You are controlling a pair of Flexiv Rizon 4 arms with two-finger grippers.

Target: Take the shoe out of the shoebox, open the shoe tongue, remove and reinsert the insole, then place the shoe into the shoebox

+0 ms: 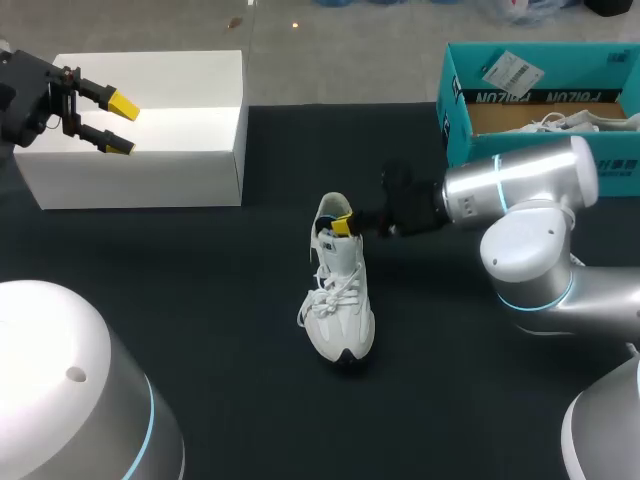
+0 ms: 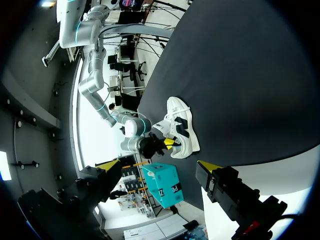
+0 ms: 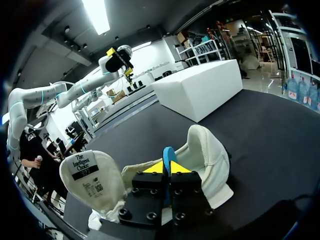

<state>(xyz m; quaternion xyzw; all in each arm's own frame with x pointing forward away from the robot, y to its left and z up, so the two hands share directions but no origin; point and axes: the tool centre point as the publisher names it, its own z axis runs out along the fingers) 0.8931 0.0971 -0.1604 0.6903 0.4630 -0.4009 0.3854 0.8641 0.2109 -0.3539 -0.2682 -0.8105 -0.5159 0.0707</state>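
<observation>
A white sneaker stands upright in the middle of the black table, toe toward the near edge. Its tongue is folded forward, label side up. My right gripper sits at the heel opening, and in the right wrist view the right gripper is shut on the thin blue edge of the insole, which rises out of the shoe. The left gripper hangs open above the white box, far from the shoe. The teal shoebox is at the back right.
A white box stands at the back left under the left gripper. The teal shoebox holds white paper or another shoe. Bare black table lies around the sneaker on all sides.
</observation>
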